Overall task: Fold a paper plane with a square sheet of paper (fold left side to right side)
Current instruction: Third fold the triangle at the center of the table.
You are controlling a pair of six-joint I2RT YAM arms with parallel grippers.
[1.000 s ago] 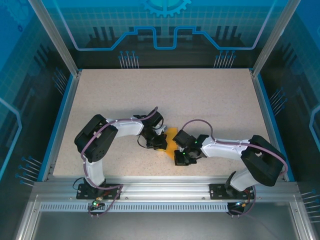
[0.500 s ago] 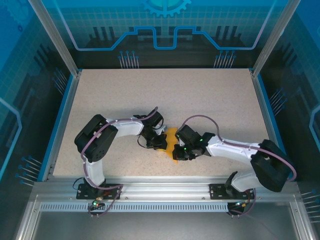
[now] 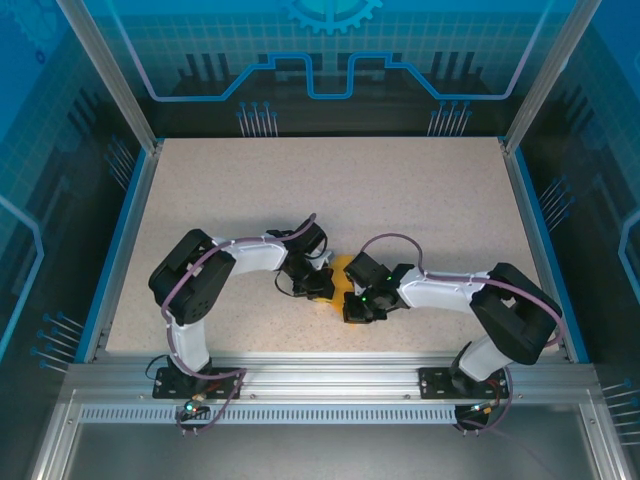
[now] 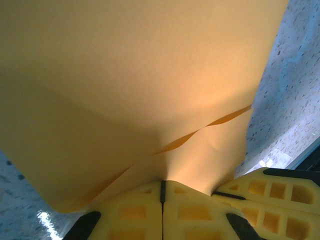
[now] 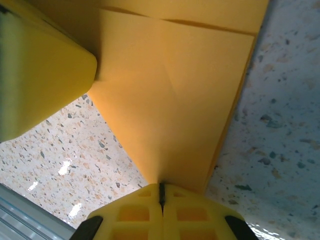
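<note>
top view: we see the paper [image 3: 342, 270] near the middle of the table's [image 3: 400, 190] near half, between the left gripper [image 3: 320, 287] and the right gripper [image 3: 354, 303]. the two grippers meet tip to tip over it and hide most of it, so only small orange patches show. from here we cannot tell how the jaws stand or how the paper is folded.

left wrist view: this view settles the left grip. the left fingers [image 4: 132, 212] are closed flat against each other with the lower edge of the paper pinched between them. the paper spreads up and away from the tips and covers most of the frame. a thin raised edge runs diagonally across it, from lower left to mid right, where one layer lies over another. the yellow tips of the other gripper sit at lower right, just beside the left fingers and touching the paper. bare table shows at the right edge and lower left corner.

right wrist view: the right fingers [image 5: 132, 215] are likewise closed together on a corner of the paper. here we see a straight layer edge near the top and faint creases meeting near the middle. a yellow finger of the left gripper presses the paper at upper left. speckled table shows on both sides.
</note>
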